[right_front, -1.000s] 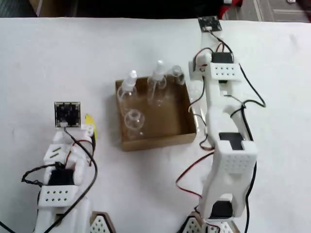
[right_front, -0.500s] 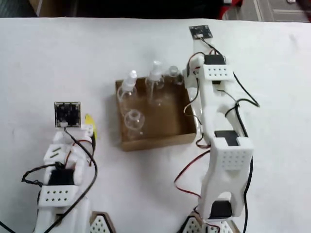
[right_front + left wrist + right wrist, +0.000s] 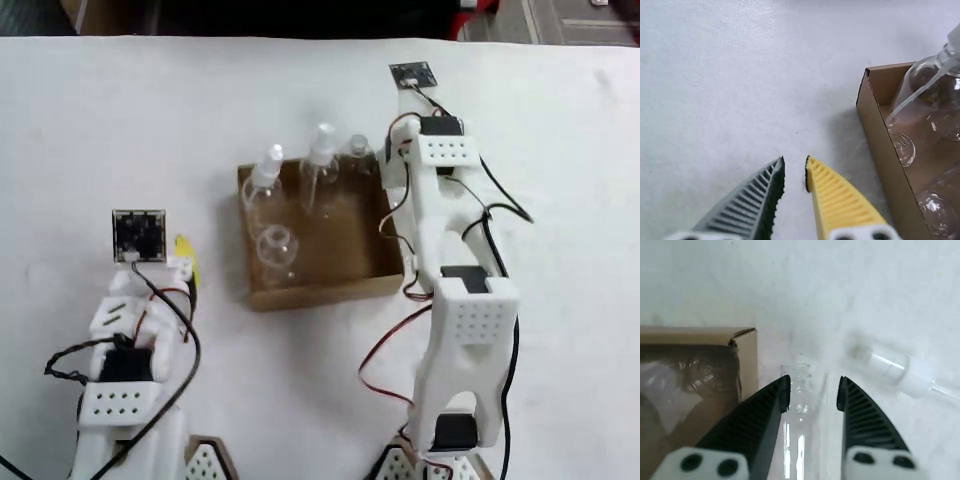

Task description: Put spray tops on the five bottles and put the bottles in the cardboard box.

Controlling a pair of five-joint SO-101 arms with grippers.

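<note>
Brown cardboard box (image 3: 320,289), clear bottles (image 3: 275,250), left end effector (image 3: 794,171) grey and yellow, right end effector (image 3: 813,390) black, white table (image 3: 120,120)

Left gripper (image 3: 795,172) beside cardboard box (image 3: 877,145)

The cardboard box (image 3: 320,290) is brown, open on top, and sits flat on the desk (image 3: 150,120). Four clear bottles stand up inside it. The corner bottle (image 3: 264,188) and the middle bottle (image 3: 320,178), both by the box's far wall, wear white spray tops. The open bottle (image 3: 275,250) nearer the front has none. The outside bottle (image 3: 801,385) stands just beside a far box corner, topless. A loose spray top (image 3: 910,372) lies near it.
</note>
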